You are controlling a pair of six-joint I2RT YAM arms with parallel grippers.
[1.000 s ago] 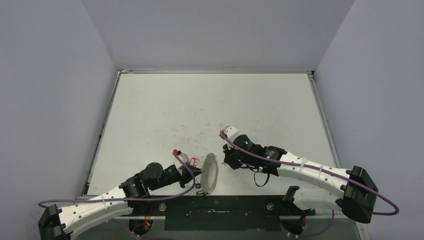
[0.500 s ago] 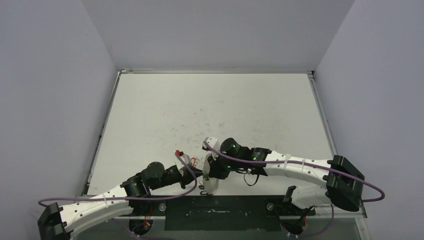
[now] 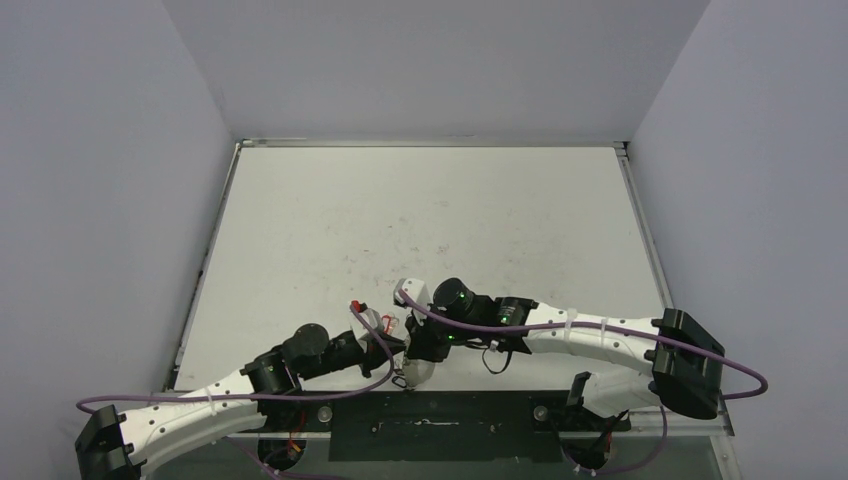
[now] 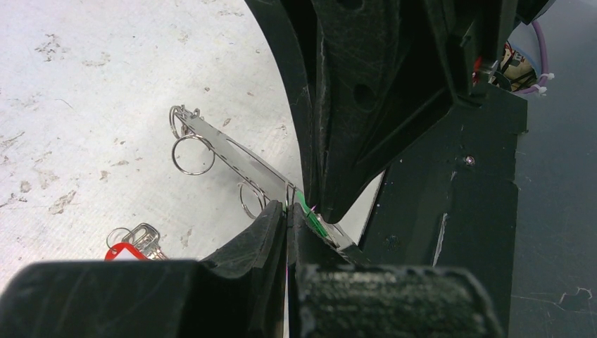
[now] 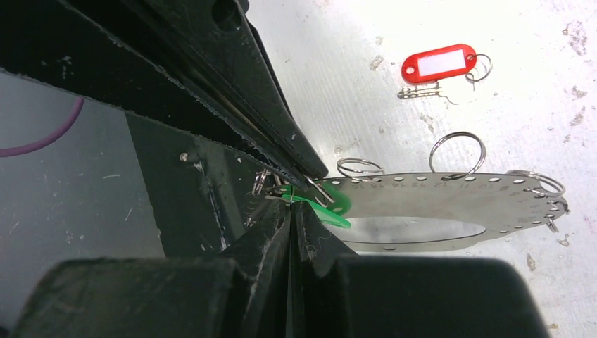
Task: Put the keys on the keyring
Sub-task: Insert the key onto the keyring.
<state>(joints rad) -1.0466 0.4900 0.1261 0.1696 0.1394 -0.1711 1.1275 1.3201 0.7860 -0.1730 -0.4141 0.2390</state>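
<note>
1. My left gripper (image 4: 287,210) is clamped shut on the keyring's (image 5: 450,193) rim, near the front edge of the table (image 3: 420,220).
2. My right gripper (image 5: 290,205) pinches the green-tagged key (image 5: 336,199) at that rim; I can't see its blade.
3. Beyond, the red-tagged key (image 5: 438,63) lies flat; I can't read its white label.

Left claw (image 4: 288,211) closed, right claw (image 5: 290,205) closed, tip-to-tip

The keyring (image 5: 450,193) is thin grey metal, smooth, with a dull shine. Its small rings (image 5: 457,151) are glossy wire. The red tag (image 5: 438,63) is glossy plastic and the green tag (image 5: 334,201) is half-clear plastic. The bench (image 5: 366,70) is white, matt and scuffed. The left end effector (image 4: 290,215) is black, matt and grainy.
</note>
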